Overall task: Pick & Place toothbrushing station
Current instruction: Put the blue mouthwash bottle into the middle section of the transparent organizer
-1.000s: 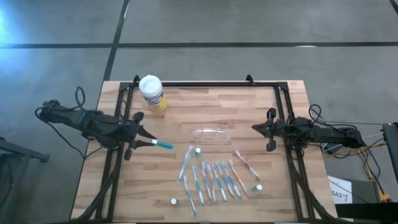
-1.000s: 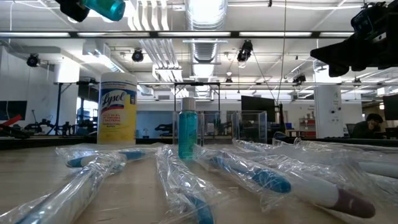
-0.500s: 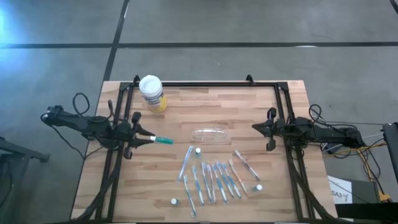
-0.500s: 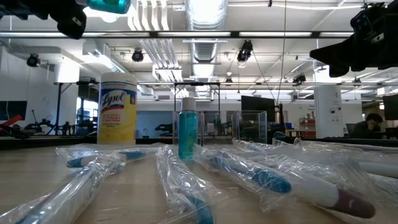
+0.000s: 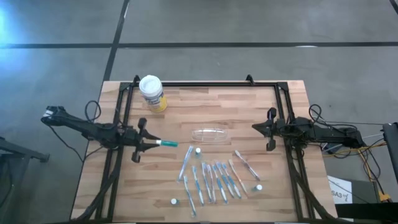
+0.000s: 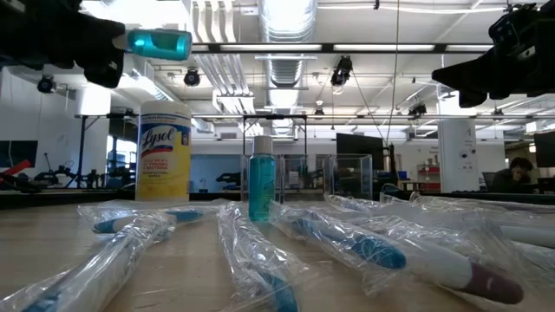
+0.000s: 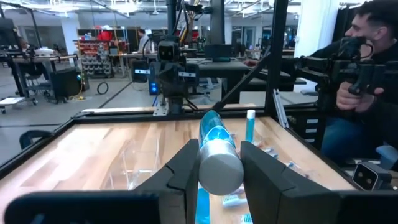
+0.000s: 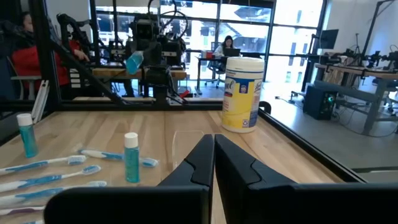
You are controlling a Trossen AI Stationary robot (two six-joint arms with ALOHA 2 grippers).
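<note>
My left gripper is above the table's left part, shut on a small teal bottle with a white cap; it also shows in the low view. The clear plastic holder lies on the table's middle. Several wrapped toothbrushes lie side by side on the near half. Small white-capped bottles stand among them. My right gripper is shut and empty at the table's right edge. My left gripper pinches the bottle's white cap end between its two fingers. The fingers come level from the table's left and lie along the bottle. The bottle is lifted clear and lies about level, its teal body pointing toward the table's right.
A white-lidded yellow canister stands at the far left corner. A black frame runs along the table's far, left and right edges. Bare wood lies between the canister and the holder. A person sits beyond the table in the left wrist view.
My left gripper has gone down with the teal bottle and a little toward the table's right. The bottle stays held and clear of the table, and lies more level than before.
</note>
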